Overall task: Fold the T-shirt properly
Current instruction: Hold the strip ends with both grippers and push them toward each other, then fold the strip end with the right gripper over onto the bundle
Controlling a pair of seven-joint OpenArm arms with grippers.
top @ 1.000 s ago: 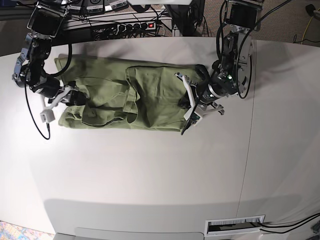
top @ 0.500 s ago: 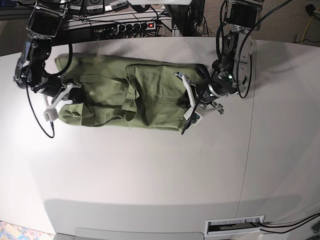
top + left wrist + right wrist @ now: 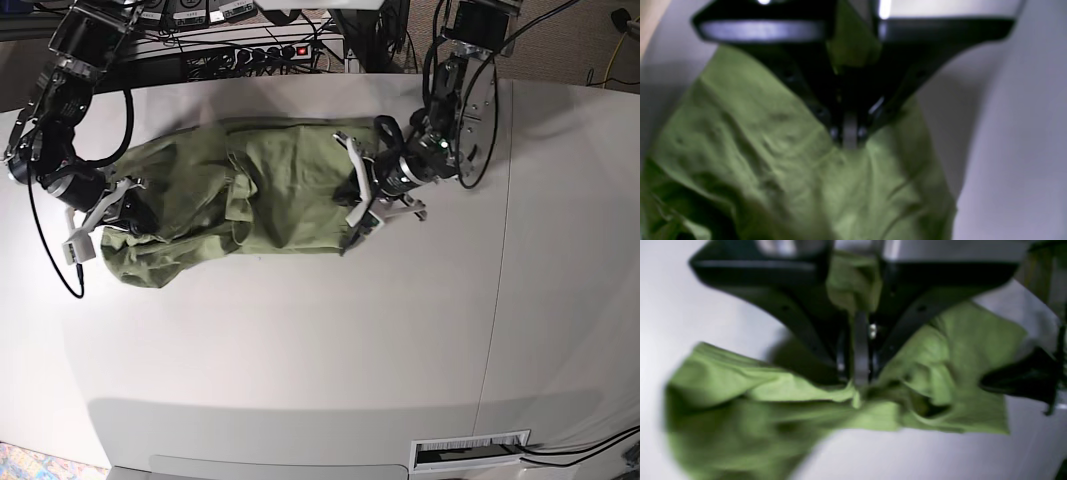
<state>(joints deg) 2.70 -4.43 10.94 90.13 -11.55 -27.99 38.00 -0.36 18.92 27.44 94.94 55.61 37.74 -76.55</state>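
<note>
**Both claws pinch the olive shirt at its two ends**

The left gripper (image 3: 849, 138) has its black jaws drawn together, with a fold of the plain olive-green short-sleeved cotton T-shirt (image 3: 800, 173) pinched between them; more cloth bunches up into the throat of the jaws above the tips. From that pinch the fabric falls away in soft creases across the lower part of the left wrist view, with bare tabletop to its right.

The right gripper (image 3: 858, 381) is likewise closed to a narrow slit, and a gathered ridge of the green cloth runs out from its tips to either side. This view is blurred, so how much fabric sits inside the jaws is hard to say, though cloth shows above the tips as well.

In the base view the left gripper (image 3: 358, 205) grips the T-shirt (image 3: 270, 190) at that view's right end, and the right gripper (image 3: 108, 212) grips it at the opposite end. The garment stretches between them, rumpled, with a pleat near its middle and a sagging lobe below the right gripper. It lies on the far half of the pale grey, smooth table (image 3: 300, 350). Behind the table's far edge sits a black power strip (image 3: 262, 52) among cables.
</note>
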